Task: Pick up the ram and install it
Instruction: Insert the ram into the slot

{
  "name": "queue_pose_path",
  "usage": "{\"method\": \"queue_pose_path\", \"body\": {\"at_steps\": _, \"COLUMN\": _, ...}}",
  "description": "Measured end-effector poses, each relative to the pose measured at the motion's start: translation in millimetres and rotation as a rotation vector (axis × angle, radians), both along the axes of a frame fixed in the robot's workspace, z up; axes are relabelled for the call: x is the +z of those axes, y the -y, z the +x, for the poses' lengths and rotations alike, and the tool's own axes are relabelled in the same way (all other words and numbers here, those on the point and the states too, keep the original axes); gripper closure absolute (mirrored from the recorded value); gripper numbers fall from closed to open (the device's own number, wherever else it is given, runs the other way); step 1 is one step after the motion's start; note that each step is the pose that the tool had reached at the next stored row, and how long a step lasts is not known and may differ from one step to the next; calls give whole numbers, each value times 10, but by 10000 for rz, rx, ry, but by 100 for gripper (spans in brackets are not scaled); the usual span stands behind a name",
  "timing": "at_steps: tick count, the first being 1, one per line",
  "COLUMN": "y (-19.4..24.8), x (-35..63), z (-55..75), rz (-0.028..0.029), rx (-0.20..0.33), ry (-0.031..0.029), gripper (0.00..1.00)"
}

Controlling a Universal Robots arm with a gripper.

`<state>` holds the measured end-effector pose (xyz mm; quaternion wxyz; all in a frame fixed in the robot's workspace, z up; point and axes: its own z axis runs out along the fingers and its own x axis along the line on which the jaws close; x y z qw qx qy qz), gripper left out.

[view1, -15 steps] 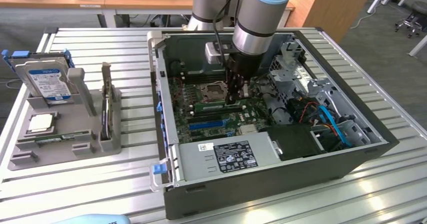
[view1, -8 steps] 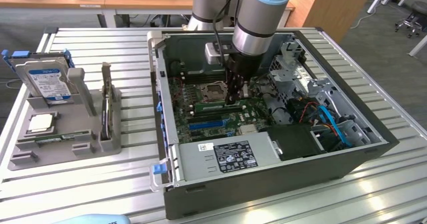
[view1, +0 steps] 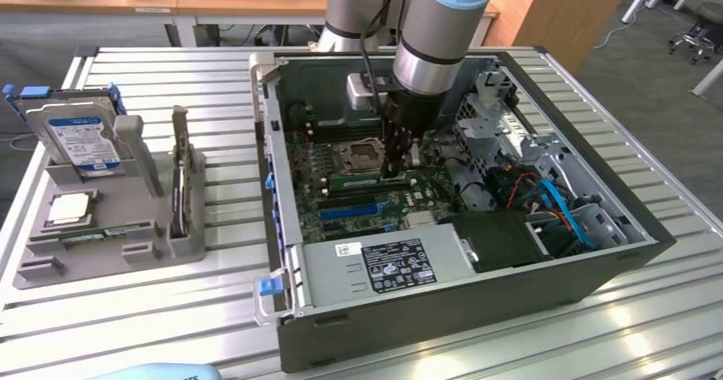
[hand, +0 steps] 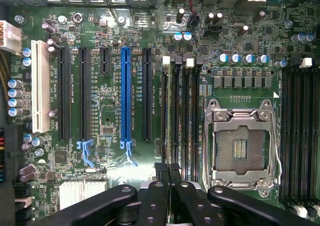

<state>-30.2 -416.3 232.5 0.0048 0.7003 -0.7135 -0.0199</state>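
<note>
hand over the memory slots, ram in its fingers

the hand is seen with its fingers closed on a thin green stick, taken as the ram, just above the black memory slots beside the open processor socket. in the exterior view the hand is seen down inside the open computer case, over the green motherboard. another narrow green stick is seen lying flat in the grey holder at the exterior view's left, well apart from the hand. case and holder are carried on a surface of ribbed silver metal slats. beyond it, wooden desks, grey floor and a stool are seen. a blue-and-white label is borne by the hard drive and a white-and-black one by the power supply; their writing cannot be read.
</note>
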Motion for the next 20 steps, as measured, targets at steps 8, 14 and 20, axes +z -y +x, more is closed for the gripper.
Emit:
{"method": "queue_pose_path", "body": {"at_steps": 8, "y": 0, "x": -15, "z": 0, "rz": 0, "rx": 0, "ry": 0, "gripper": 88}}
{"method": "queue_pose_path", "body": {"at_steps": 14, "y": 0, "x": -17, "z": 0, "rz": 0, "rx": 0, "ry": 0, "gripper": 88}}
{"method": "queue_pose_path", "body": {"at_steps": 20, "y": 0, "x": -17, "z": 8, "rz": -1, "rx": 0, "ry": 0, "gripper": 88}}
